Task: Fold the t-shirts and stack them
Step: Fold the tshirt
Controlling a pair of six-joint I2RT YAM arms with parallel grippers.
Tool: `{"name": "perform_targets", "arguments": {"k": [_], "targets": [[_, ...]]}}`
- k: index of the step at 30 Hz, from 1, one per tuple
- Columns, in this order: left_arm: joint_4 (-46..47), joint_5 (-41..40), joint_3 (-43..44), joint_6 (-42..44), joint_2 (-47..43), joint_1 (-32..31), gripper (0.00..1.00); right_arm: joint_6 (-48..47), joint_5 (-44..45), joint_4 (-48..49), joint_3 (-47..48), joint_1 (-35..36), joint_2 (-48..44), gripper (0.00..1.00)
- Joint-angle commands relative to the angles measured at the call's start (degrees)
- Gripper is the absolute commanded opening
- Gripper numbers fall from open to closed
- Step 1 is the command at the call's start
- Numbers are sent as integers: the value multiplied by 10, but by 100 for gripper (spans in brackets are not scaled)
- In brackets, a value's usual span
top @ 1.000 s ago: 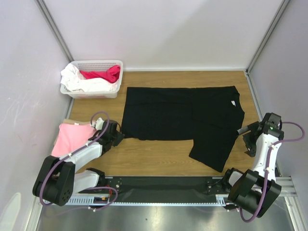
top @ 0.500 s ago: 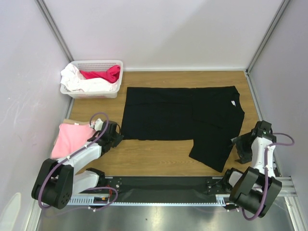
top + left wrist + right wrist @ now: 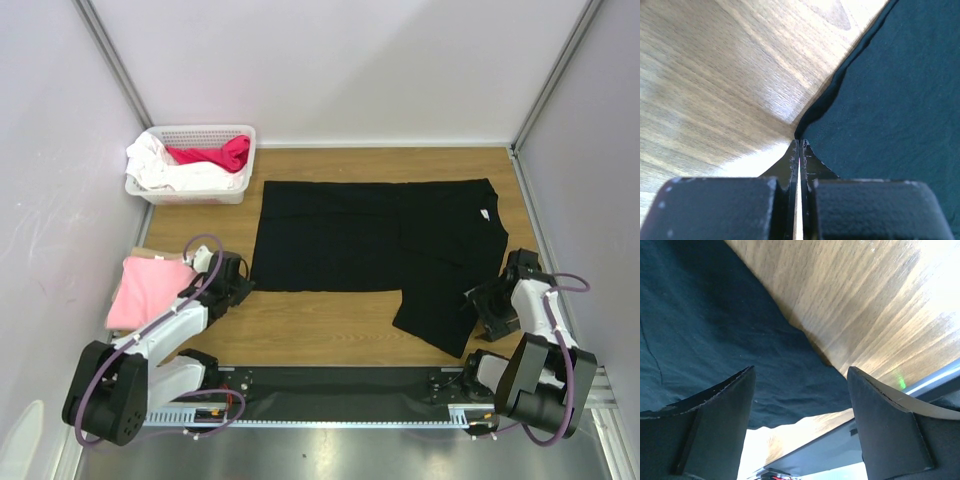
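The black t-shirt lies flat across the middle of the table, one part hanging toward the near edge at the right. My left gripper is low at its near left corner and shut on that corner; in the left wrist view the cloth runs right up to the gripper. My right gripper is open over the shirt's near right edge, and the right wrist view shows dark cloth between the spread gripper. A folded pink t-shirt lies at the left.
A white basket holding white and red cloth stands at the back left. Bare wood runs between the shirt and the black rail at the near edge. Walls close in on both sides.
My right gripper has swung left and toward the near edge, onto the shirt's right edge. The left gripper has closed on the shirt's corner.
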Motion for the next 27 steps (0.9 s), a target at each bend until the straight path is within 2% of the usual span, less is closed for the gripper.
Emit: {"name": "perform_targets", "arguments": {"k": [1,10,16,19,20,23,27], "targets": [[-5,-17,8,12,-12,3,0,10,-4,17,-12,3,-11,79],[-5,-18,3,20,-25,4,0,4,-29,37,-39,4,-15,75],[5,-9,-3,32,-35,4,0,12,-29,36,-75,11,-67,72],[5,-6,-8,40,-41,5,0,21,-29,39,-95,11,-104,65],[5,-6,-8,44,-43,5,0,21,-37,44,-101,11,-117,57],[7,-4,-13,50,-51,5,0,17,-40,51,-106,13,-129,47],[14,-2,-23,47,-60,5,0,7,-48,59,-105,14,-126,41]]}}
